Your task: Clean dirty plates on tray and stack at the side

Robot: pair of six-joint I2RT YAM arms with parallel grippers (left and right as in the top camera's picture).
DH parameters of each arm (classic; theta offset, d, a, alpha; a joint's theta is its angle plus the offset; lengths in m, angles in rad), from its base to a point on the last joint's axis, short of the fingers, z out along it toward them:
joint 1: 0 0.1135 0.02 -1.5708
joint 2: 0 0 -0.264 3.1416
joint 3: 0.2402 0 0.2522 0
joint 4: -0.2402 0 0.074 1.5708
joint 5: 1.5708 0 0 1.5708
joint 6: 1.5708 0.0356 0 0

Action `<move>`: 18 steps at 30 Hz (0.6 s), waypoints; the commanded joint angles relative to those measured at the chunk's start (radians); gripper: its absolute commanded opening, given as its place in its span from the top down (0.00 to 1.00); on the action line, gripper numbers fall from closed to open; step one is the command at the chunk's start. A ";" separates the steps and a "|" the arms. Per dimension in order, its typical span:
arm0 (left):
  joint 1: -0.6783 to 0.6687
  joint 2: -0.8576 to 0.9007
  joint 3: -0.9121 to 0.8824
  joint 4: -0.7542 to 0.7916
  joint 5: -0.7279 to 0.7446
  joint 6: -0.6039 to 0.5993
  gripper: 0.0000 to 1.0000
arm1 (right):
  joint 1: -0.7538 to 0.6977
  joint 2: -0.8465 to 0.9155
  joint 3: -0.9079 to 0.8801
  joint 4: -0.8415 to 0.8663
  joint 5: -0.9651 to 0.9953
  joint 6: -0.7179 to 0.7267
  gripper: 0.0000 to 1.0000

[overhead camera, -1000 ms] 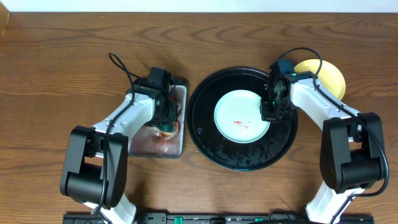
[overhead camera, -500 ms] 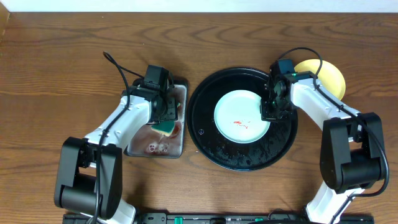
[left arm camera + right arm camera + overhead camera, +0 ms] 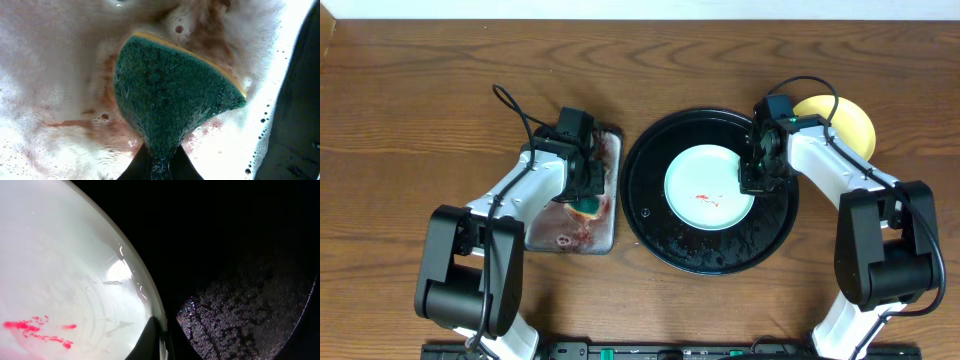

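A pale mint-blue plate [image 3: 707, 187] smeared with red sauce lies in the round black tray [image 3: 660, 215]. My right gripper [image 3: 757, 180] is shut on the plate's right rim; in the right wrist view its fingers [image 3: 159, 345] pinch the rim of the plate [image 3: 60, 275]. A yellow plate [image 3: 848, 122] sits on the table right of the tray. My left gripper [image 3: 586, 195] is shut on the green-and-yellow sponge [image 3: 170, 90] and holds it over the soapy, sauce-tinted water in the grey pan [image 3: 610, 150]. A third plate is not in view.
Both arms reach in from the near edge of the wooden table [image 3: 420, 90]. The wet tray floor [image 3: 240, 310] shows dark droplets right of the plate. The pan stands just left of the tray.
My left gripper has shifted the sponge about within the pan, forward then back. My right gripper and the mint-blue plate have not moved.
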 commanded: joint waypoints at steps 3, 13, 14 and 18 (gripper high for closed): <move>0.007 -0.046 -0.010 -0.031 -0.005 -0.002 0.93 | 0.009 0.014 -0.018 -0.008 0.058 0.003 0.98; 0.051 -0.255 -0.010 -0.022 0.038 0.006 0.93 | 0.009 0.014 -0.018 -0.006 0.059 0.003 0.99; 0.057 -0.267 -0.010 -0.018 0.052 0.006 0.93 | 0.009 0.014 -0.018 -0.006 0.059 0.003 0.99; 0.092 -0.306 -0.011 -0.003 0.152 0.006 0.93 | 0.009 0.014 -0.018 -0.003 0.059 0.003 0.99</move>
